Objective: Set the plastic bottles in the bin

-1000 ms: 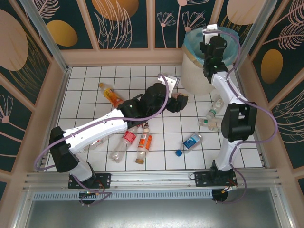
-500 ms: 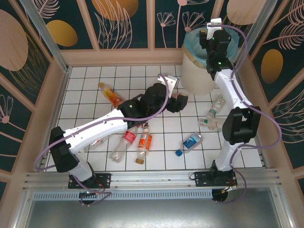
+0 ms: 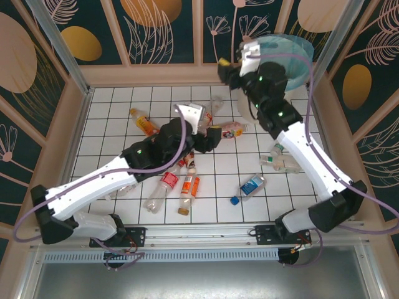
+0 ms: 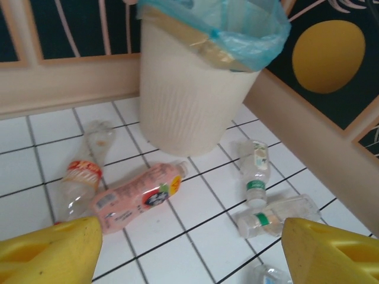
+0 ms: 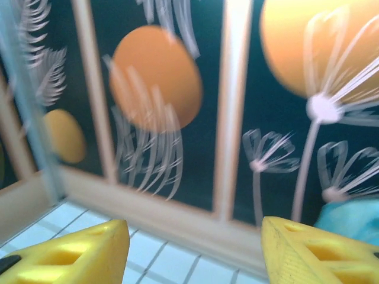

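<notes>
Left tool [image 4: 192,239]: released. Yellow fingers [image 4: 56,254] stand wide apart with nothing between them. It hangs well above the white tiled table [image 4: 195,222] and faces the bin [image 4: 189,100].

Just ahead of it a pink bottle [image 4: 139,195] lies on its side, neck toward the foot of the bin, touching neither finger. Just left of that lies a crushed clear bottle with a red label [image 4: 83,177]. Right of the bin, near the side wall, lie 2 more: a green-label bottle [image 4: 254,171] and a second green-label bottle [image 4: 272,216].

Right tool [image 5: 195,236]: released, fingers [image 5: 77,251] spread, empty. It is raised above the table at the bin's left side and points at the patterned back wall [image 5: 154,89].

The bin stands upright in the far right corner of the table, with a light blue bag [image 3: 299,53] folded over its rim. What it contains cannot be told.

Top view, other bottles, all on the table outside the bin:
- An orange-label bottle [image 3: 143,123] lies left of the left arm.
- A red-label bottle [image 3: 163,187] and another orange-label bottle [image 3: 189,187] lie side by side near the left arm.
- A blue-label bottle [image 3: 252,185] lies with a loose blue cap [image 3: 234,200] just beside it.
</notes>
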Controlling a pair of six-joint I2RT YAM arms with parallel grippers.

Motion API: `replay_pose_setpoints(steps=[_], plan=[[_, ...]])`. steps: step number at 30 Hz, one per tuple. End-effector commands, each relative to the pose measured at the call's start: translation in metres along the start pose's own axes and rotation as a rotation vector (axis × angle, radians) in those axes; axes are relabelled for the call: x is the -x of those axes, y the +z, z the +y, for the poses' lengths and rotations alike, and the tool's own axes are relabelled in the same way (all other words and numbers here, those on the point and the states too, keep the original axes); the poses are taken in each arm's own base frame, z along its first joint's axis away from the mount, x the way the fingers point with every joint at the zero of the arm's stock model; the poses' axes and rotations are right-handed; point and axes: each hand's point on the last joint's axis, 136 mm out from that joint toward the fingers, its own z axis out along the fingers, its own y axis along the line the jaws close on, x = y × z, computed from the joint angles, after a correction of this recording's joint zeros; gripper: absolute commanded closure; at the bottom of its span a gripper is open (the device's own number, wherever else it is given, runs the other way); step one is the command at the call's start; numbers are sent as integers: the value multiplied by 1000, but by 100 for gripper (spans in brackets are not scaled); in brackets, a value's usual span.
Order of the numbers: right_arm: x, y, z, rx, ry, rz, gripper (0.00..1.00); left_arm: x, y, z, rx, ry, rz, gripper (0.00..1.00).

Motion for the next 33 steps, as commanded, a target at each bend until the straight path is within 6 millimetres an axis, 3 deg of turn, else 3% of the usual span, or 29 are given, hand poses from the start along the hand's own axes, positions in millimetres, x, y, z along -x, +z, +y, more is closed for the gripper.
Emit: replay_pose_setpoints(steps=[1, 4, 11, 16, 19, 24, 33], plan=[[-47, -11, 39, 147, 144, 102, 39, -18, -24, 32, 96, -25, 29, 20], [-91, -24, 69, 255, 231, 197, 39, -36, -49, 59, 157, -52, 50, 20], [-209, -42, 121, 307, 441, 565, 49, -79, -100, 113, 265, -176, 84, 18], [-284, -49, 150, 226, 651, 844, 52, -133, -111, 139, 318, -248, 173, 19], [-311, -48, 169, 185, 688, 962, 52, -157, -110, 144, 335, -273, 230, 19], [-344, -43, 193, 108, 542, 1043, 49, -181, -107, 148, 353, -275, 293, 20], [-383, -37, 219, 81, 510, 1134, 45, -189, -109, 159, 397, -251, 297, 19]])
